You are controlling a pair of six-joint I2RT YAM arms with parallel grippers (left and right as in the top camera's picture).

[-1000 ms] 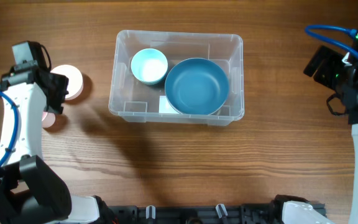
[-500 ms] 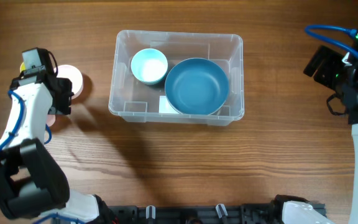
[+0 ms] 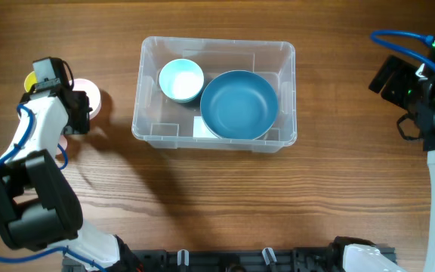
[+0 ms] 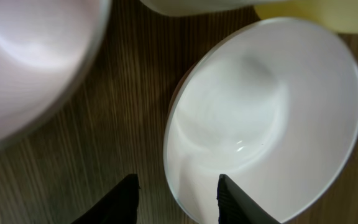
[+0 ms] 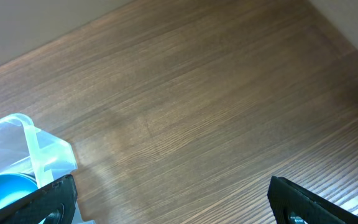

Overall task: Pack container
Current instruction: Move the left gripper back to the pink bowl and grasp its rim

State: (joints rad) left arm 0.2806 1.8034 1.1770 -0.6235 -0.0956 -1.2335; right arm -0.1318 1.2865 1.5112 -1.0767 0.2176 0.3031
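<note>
The clear container [image 3: 148, 130] stands mid-table and holds a small light blue bowl [image 3: 180, 80] and a large blue bowl [image 3: 239, 104]. My left arm is at the far left beside a pink bowl [image 3: 91, 98]. In the left wrist view my left gripper [image 4: 178, 196] is open and straddles the rim of a white bowl [image 4: 266, 106], with one finger inside and one over the table. The pink bowl [image 4: 23, 56] lies next to it. My right gripper [image 5: 179, 202] is wide open and empty over bare wood, right of the container's corner [image 5: 39, 152].
A yellow item [image 3: 29, 79] lies at the far left behind my left arm and also shows in the left wrist view [image 4: 328, 12]. A pale rim [image 4: 197, 5] shows at the top of that view. The right arm [image 3: 429, 98] is at the right edge.
My left arm has moved down and slightly right, over the bowls at the left. The yellow item has come into view. The right arm has not moved.
</note>
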